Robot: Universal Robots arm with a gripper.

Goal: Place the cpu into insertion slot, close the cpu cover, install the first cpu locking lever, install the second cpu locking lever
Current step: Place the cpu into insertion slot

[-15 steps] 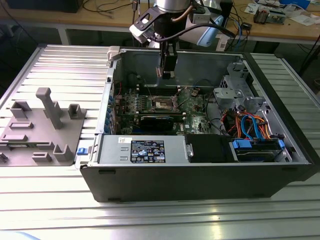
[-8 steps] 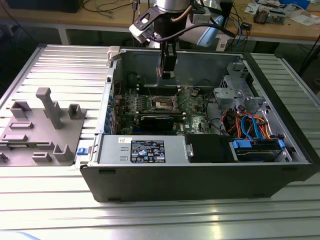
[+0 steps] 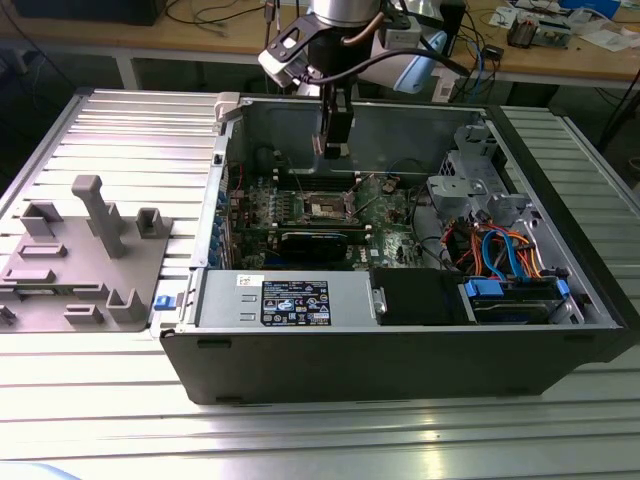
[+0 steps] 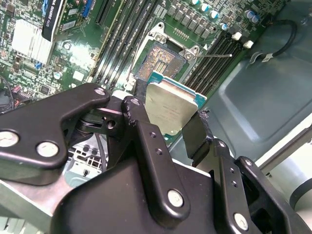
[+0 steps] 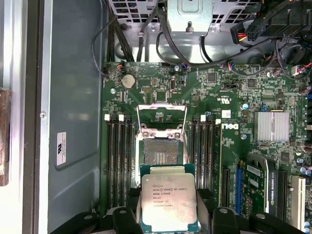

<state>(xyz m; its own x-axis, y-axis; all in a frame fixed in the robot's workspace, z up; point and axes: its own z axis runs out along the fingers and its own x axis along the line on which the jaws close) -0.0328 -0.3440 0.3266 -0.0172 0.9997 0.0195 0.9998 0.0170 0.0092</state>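
Hand [image 5: 168, 220] grips the cpu [image 5: 168, 197] by its edges above the insertion slot [image 5: 158, 156]; seating likely demands level, square alignment.

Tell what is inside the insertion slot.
The insertion slot shows bare contacts, no chip; the cpu, held by the gripper, hides one edge in the first wrist view.

In the first wrist view the cpu [image 5: 168, 201] runs off the picture's edge and covers the nearer part of the insertion slot [image 5: 161, 155]. In the second wrist view the fingers [image 4: 141, 122] of the hand [image 4: 168, 124] clamping it hide two of its edges.
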